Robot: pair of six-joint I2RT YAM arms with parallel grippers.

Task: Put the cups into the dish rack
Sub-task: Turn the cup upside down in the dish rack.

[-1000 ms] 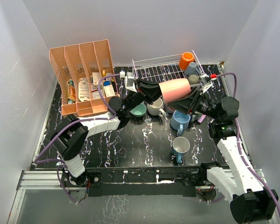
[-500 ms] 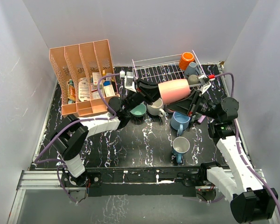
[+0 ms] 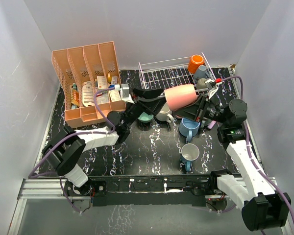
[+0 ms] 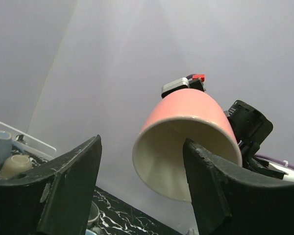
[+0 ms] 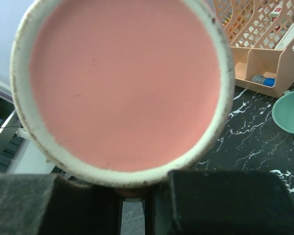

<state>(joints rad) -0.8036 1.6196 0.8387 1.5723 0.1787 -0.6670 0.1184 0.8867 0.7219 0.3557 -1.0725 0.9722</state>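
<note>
1. The pink mug (image 3: 181, 96) is up in the air at centre frame of the top view, lying on its side above the counter (image 3: 137, 152).
2. Its long axis runs left-right across the frame. The mouth faces frame left, the base frame right.
3. The left hand (image 3: 157, 94) is at the mouth end with its fingers spread. In the left wrist view the fingers sit either side of the rim. I can't see any grip from them.
4. The right hand (image 3: 202, 105) is at the base end. In the right wrist view its fingers are nearly pressed together under the mug base, pinching a pink bit of the mug, probably the handle. My read is that the right hand alone carries it.
5. The dish rack (image 3: 161, 76) is just behind the mug, upper centre of the frame. The orange mug (image 3: 195, 63) and others sit in its right end, and the left part of the grid is bare.
6. The key relation for the coming move: the rack lies up-frame from the held mug, and the right arm is both the carrier and the nearer one. The mug needs turning off its horizontal axis before it is set down.
7. The teal mug (image 3: 146, 116) and cream mug (image 3: 163, 112) are on the counter below, not yet loaded.
</note>
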